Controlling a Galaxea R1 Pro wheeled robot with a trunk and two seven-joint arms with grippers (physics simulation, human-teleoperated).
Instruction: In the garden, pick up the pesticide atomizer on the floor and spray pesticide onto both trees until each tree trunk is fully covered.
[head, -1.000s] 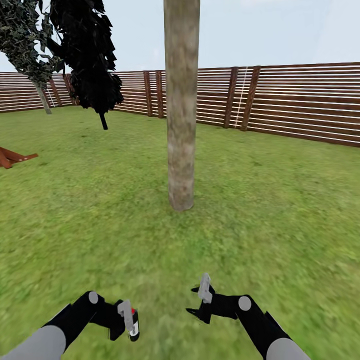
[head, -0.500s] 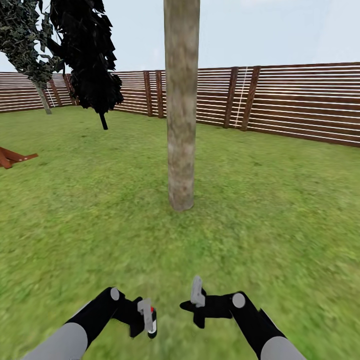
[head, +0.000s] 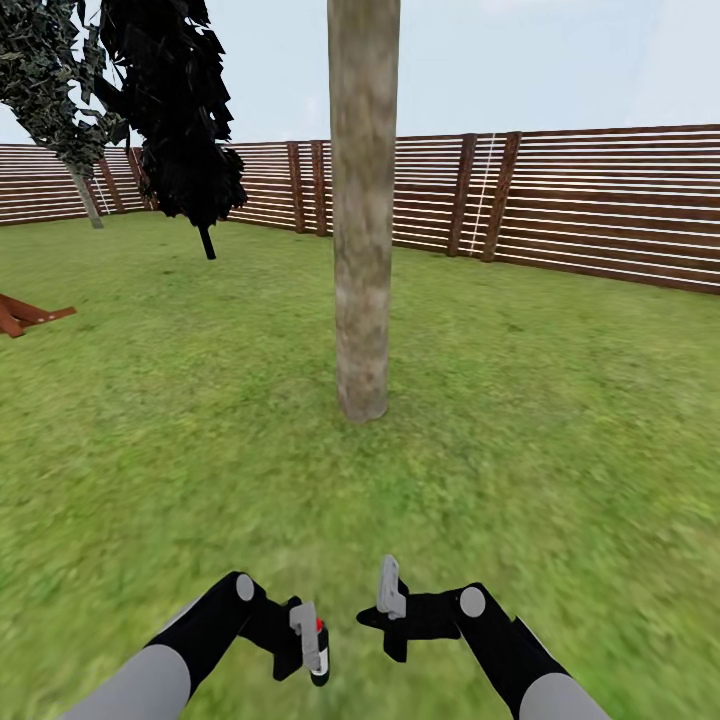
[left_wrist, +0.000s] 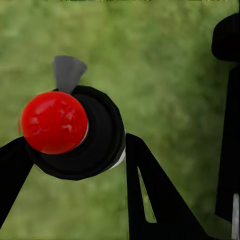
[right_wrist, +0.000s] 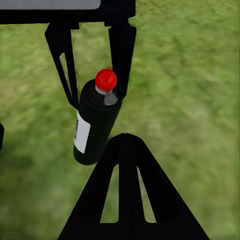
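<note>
A thick grey-tan tree trunk (head: 362, 250) rises from the grass straight ahead of me. Farther back on the left stands a second leafy tree with a pale thin-looking trunk (head: 88, 198). My left gripper (head: 314, 650) is low in the head view, shut on the pesticide atomizer (head: 320, 655). The atomizer is a dark bottle with a red top (left_wrist: 54, 122) and a white label (right_wrist: 81, 132), clamped between the left fingers (right_wrist: 122, 55). My right gripper (head: 389, 612) hovers shut just beside it, with nothing in it. No mist is visible.
A brown slat fence (head: 560, 200) rings the lawn (head: 520, 420). A blackish narrow tree (head: 180, 110) stands back left. An orange-brown object (head: 25, 315) lies at the left edge of the grass.
My left arm has swung toward the centre carrying the atomizer. The right gripper has shifted slightly left, so the two now sit close together. The camera has not moved.
</note>
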